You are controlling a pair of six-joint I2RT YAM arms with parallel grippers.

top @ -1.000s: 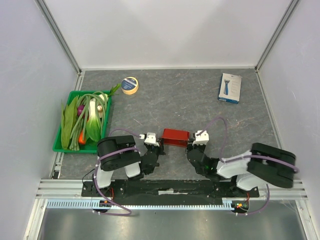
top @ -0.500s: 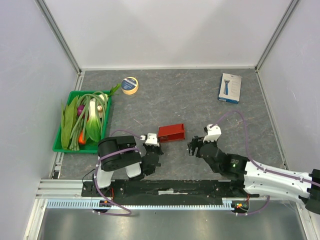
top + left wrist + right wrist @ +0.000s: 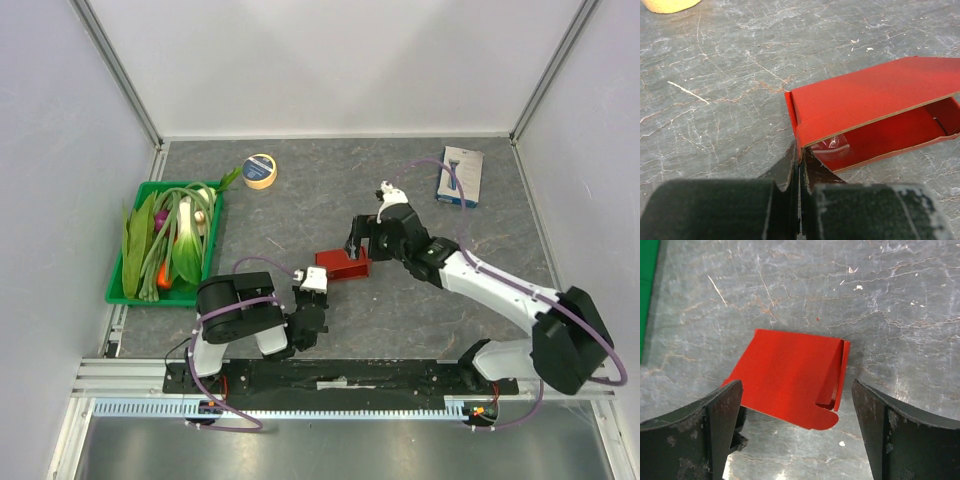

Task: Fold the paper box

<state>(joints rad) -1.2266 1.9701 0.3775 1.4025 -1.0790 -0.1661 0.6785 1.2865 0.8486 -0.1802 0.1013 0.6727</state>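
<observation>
Grey veined tabletop [image 3: 330, 190] between plain white walls [image 3: 330, 60]

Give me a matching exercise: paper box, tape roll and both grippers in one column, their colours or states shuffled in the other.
Column one:
1. paper box
2. tape roll
3. left gripper
4. right gripper

Column two:
A. open, over the paper box
B. yellow
C. red
D. shut on a corner of the paper box

Pairs: 1-C, 2-B, 3-D, 4-A
</observation>
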